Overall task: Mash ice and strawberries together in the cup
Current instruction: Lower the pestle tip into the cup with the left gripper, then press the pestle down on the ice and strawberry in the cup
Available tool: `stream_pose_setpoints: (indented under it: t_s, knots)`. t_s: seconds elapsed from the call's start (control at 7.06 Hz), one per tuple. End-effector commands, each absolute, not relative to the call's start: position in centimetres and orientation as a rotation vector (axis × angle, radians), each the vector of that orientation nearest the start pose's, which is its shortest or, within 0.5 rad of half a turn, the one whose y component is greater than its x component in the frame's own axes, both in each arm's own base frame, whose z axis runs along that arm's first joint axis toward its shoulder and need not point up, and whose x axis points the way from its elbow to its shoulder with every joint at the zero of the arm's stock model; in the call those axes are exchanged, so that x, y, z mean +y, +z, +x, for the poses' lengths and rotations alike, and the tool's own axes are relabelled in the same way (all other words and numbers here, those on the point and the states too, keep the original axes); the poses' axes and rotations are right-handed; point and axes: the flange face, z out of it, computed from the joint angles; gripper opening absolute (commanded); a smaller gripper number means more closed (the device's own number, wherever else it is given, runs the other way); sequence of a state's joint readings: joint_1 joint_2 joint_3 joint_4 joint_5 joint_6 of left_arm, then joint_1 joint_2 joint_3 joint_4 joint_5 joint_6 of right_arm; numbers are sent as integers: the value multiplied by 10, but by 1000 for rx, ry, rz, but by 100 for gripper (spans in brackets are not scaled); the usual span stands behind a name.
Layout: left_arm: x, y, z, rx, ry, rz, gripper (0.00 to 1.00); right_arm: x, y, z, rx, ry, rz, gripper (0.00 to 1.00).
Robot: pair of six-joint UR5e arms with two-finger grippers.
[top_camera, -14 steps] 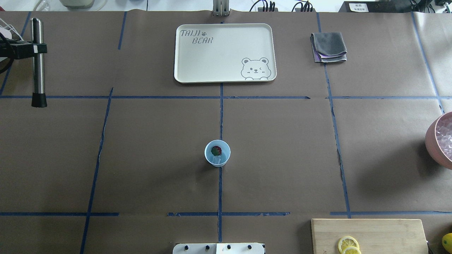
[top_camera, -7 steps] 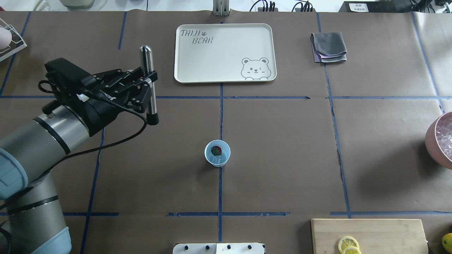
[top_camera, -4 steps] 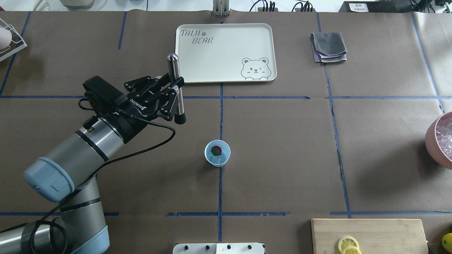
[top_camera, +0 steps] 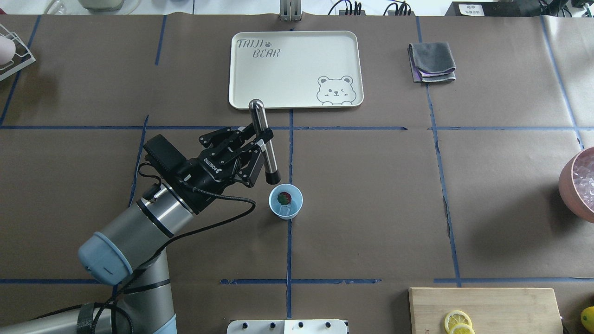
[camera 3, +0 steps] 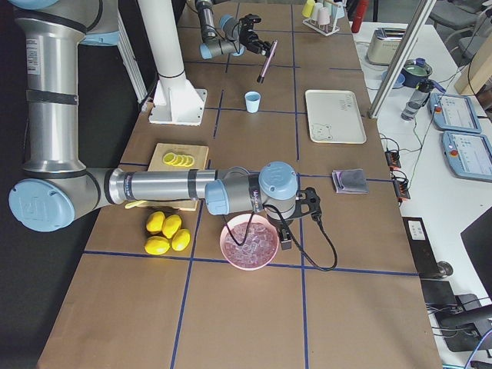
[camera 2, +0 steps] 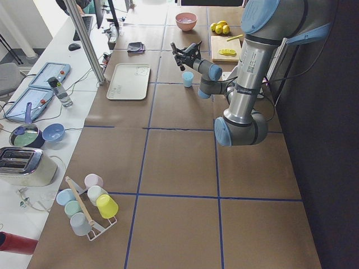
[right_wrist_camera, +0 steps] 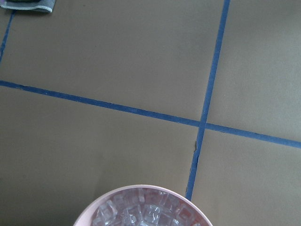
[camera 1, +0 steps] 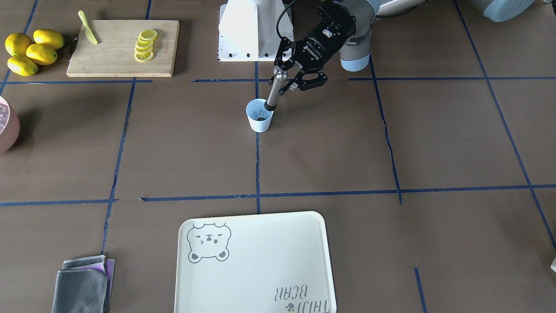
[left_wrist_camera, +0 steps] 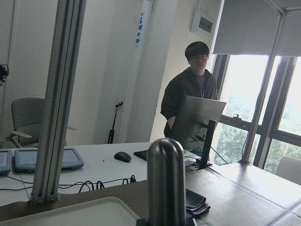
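Note:
The pale blue cup (top_camera: 286,201) stands at the table's middle, also in the front view (camera 1: 259,115). In it lie a red strawberry (top_camera: 284,198) and a clear ice cube (top_camera: 287,211). My left gripper (top_camera: 263,143) is shut on a steel muddler (top_camera: 258,115) with a black tip (top_camera: 273,176). The tip hangs just beside and above the cup's rim, on its far left side. The muddler's round top shows in the left wrist view (left_wrist_camera: 165,183). My right gripper (camera 3: 281,231) hangs over the pink bowl; it is open.
A pink bowl (top_camera: 567,178) full of ice cubes (right_wrist_camera: 146,212) sits at the right edge. A cream tray (top_camera: 295,69) and a folded grey cloth (top_camera: 432,61) lie at the back. A cutting board (top_camera: 487,306) with lemon slices (top_camera: 458,321) is front right, whole lemons (camera 1: 30,52) beside it.
My left arm has come in from the far left, carrying the muddler right and nearer, from the table's edge to just beside the cup. The cup has not moved.

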State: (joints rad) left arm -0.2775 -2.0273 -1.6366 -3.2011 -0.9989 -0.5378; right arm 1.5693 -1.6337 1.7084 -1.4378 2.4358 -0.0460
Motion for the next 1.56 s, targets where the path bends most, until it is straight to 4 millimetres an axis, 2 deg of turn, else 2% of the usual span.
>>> stream_pose_setpoints:
  t_s: [0.0,0.28,0.42,0.85,1.42]
  knots:
    - [-315,229,489,1411,-149,1466,0,-475,600,57,-858,-135,215,100]
    - [-316,253,508,1392,-154,1459,0,-475,600,57,-858,-134,213,100]
    - [-319,258,516,1379,-169,1460,0,-474,601,57,-858,-133,212,100]
    - [-319,240,520,1402,-181,1466,0,-473,603,57,-857,-132,209,100]
    - [-314,242,525,1401,-172,1457,0,-473,603,57,-855,-132,209,100]
